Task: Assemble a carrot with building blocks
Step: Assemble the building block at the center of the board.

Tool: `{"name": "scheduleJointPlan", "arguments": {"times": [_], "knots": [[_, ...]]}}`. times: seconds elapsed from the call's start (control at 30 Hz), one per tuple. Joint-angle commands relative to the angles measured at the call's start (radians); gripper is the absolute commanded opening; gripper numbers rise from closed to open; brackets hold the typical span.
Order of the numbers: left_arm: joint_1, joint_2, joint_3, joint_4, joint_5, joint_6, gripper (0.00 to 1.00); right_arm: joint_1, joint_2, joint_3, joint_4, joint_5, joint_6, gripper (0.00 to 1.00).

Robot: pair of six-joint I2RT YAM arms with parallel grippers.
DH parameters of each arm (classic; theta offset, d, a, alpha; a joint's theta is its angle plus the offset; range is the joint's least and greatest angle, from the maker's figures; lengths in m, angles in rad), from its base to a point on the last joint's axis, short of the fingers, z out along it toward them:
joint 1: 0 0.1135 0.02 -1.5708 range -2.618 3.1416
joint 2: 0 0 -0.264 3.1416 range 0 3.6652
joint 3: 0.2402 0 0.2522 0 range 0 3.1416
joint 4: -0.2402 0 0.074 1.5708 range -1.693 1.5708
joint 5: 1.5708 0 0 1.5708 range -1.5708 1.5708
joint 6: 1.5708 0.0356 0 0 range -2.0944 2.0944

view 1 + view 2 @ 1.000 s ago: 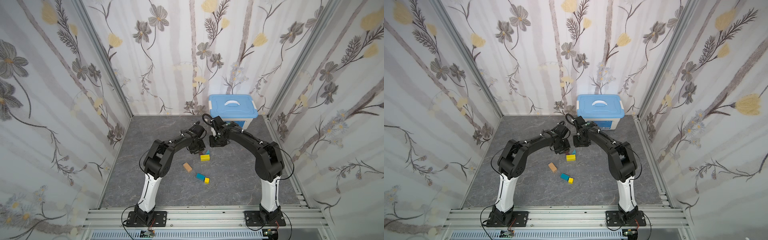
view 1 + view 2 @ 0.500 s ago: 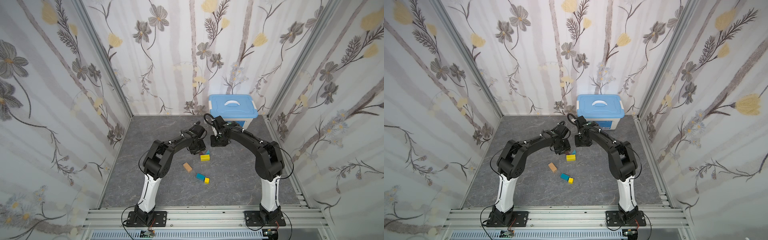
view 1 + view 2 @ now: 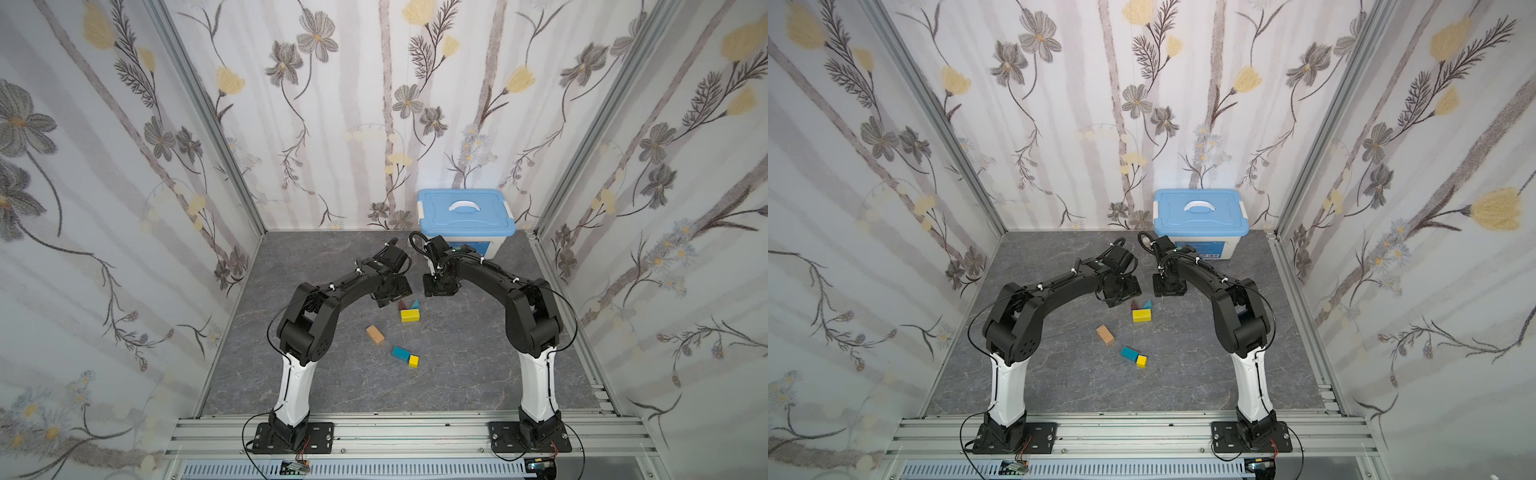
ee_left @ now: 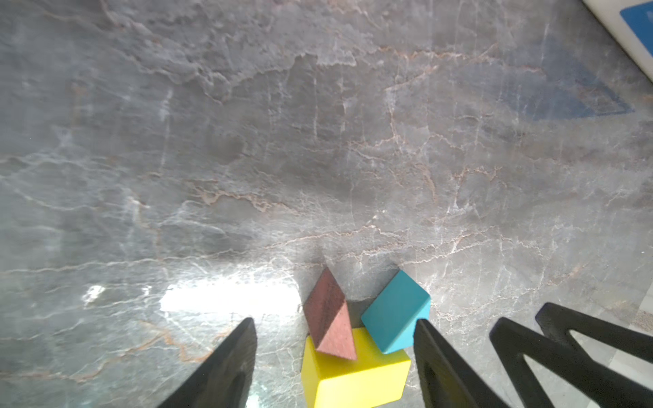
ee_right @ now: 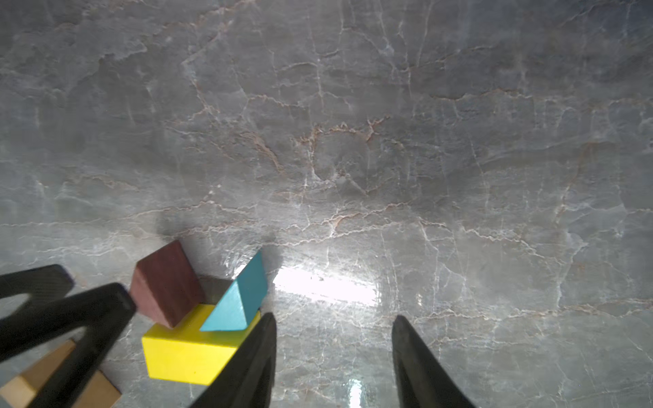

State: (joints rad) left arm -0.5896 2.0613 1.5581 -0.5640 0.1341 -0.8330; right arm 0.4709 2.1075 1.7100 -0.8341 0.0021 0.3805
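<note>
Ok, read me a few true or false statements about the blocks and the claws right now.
1. The maroon wedge and the teal wedge sit next to the yellow brick. True.
2. The tan brick touches the yellow brick. False: it lies apart.
3. The left claw grips the maroon wedge. False: it is open, holding nothing.
4. The yellow cube touches the teal brick. True.

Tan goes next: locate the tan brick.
In both top views the tan brick lies toward the left arm, near the yellow brick and the teal brick, touching neither.
</note>
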Motion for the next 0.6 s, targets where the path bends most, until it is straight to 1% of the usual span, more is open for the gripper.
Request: {"name": "scheduleJointPlan", "arguments": {"times": [0.0,0.1,0.17,0.27,0.37,0.57], "knots": [[0.020,-0.001,-0.024,0.025,-0.032,0.012,0.73,0.000,0.021,0.005,-0.004,0.005,-0.015,0.52],[0.030,0.012,-0.036,0.032,-0.036,0.019,0.69,0.003,0.040,0.005,-0.001,-0.009,-0.016,0.52],[0.034,0.020,-0.042,0.035,-0.035,0.016,0.63,0.006,0.049,0.005,0.000,-0.014,-0.018,0.52],[0.037,0.026,-0.048,0.042,-0.034,0.014,0.60,0.007,0.055,0.005,0.004,-0.017,-0.019,0.52],[0.038,0.037,-0.041,0.041,-0.025,0.018,0.52,0.006,0.064,0.013,0.007,-0.022,-0.021,0.52],[0.038,0.049,-0.053,0.037,-0.012,0.014,0.50,0.011,0.087,0.037,0.009,-0.037,-0.026,0.52]]}}
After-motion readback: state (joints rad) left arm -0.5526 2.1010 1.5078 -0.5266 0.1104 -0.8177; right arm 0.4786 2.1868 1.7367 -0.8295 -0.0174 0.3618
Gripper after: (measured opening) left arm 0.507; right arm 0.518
